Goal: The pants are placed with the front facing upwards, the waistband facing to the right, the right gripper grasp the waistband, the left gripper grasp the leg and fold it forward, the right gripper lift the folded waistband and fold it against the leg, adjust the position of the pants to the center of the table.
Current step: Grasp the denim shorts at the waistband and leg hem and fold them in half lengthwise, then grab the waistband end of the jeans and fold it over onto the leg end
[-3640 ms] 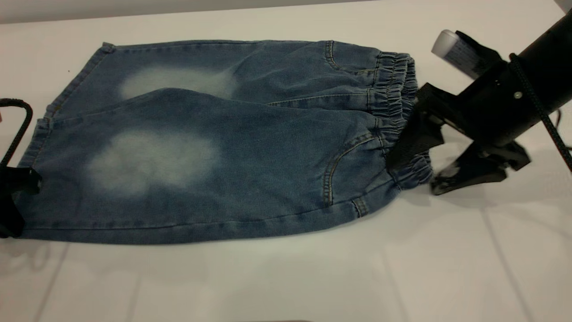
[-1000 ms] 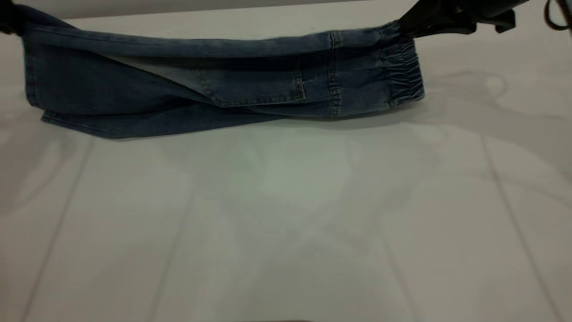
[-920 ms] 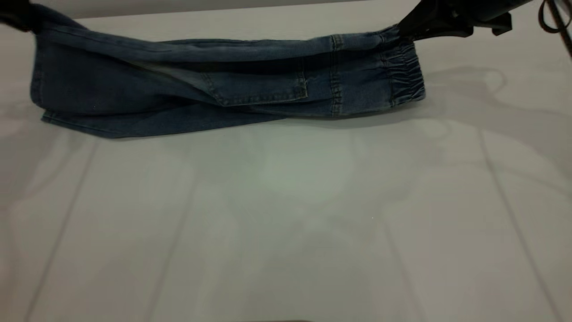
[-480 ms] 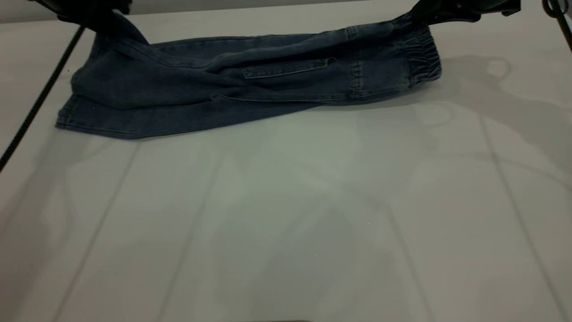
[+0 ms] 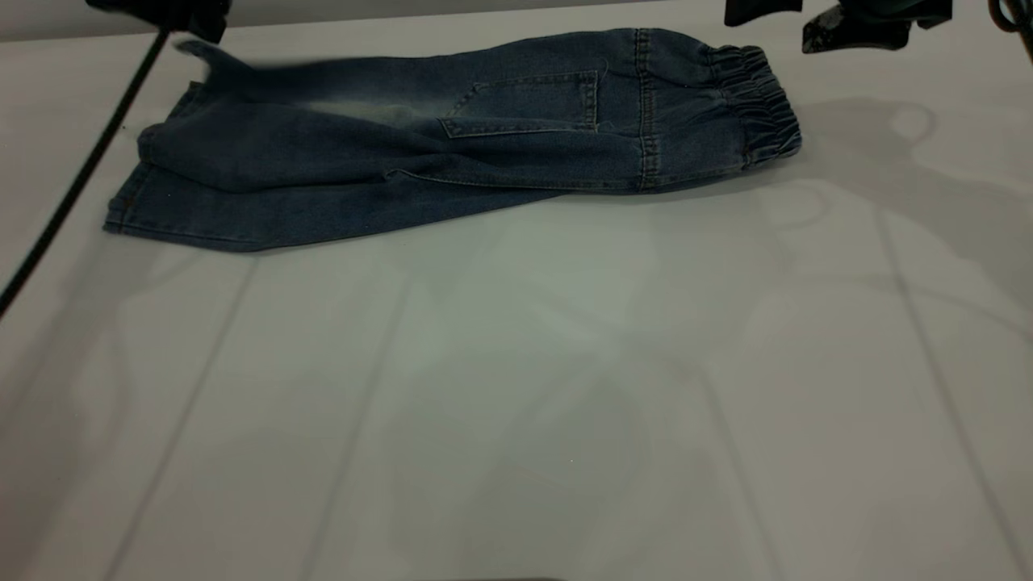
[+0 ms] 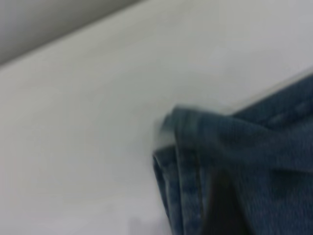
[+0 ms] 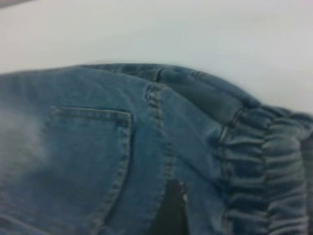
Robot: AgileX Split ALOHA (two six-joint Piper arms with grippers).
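Note:
The blue denim pants (image 5: 452, 153) lie folded lengthwise on the far part of the white table (image 5: 516, 387), rear patch pocket (image 5: 524, 101) facing up. The gathered waistband (image 5: 759, 101) points right. My right gripper (image 5: 799, 20) hovers open just beyond and above the waistband (image 7: 274, 166), holding nothing. One dark finger (image 7: 168, 210) shows over the denim. My left gripper (image 5: 161, 10) hangs open above the far left end, with the leg's stitched hem corner (image 6: 188, 156) free below it. That hem corner (image 5: 198, 56) is blurred and still raised.
The left arm's black cable (image 5: 73, 186) runs slantwise over the table's left side. The table's far edge (image 5: 484, 14) passes close behind the pants. A wide stretch of bare tabletop lies in front of the pants.
Both grippers have let go of the pants and risen. The lifted upper layer has dropped flat, so the pocket now faces up. The pants lie in the same place as a second ago.

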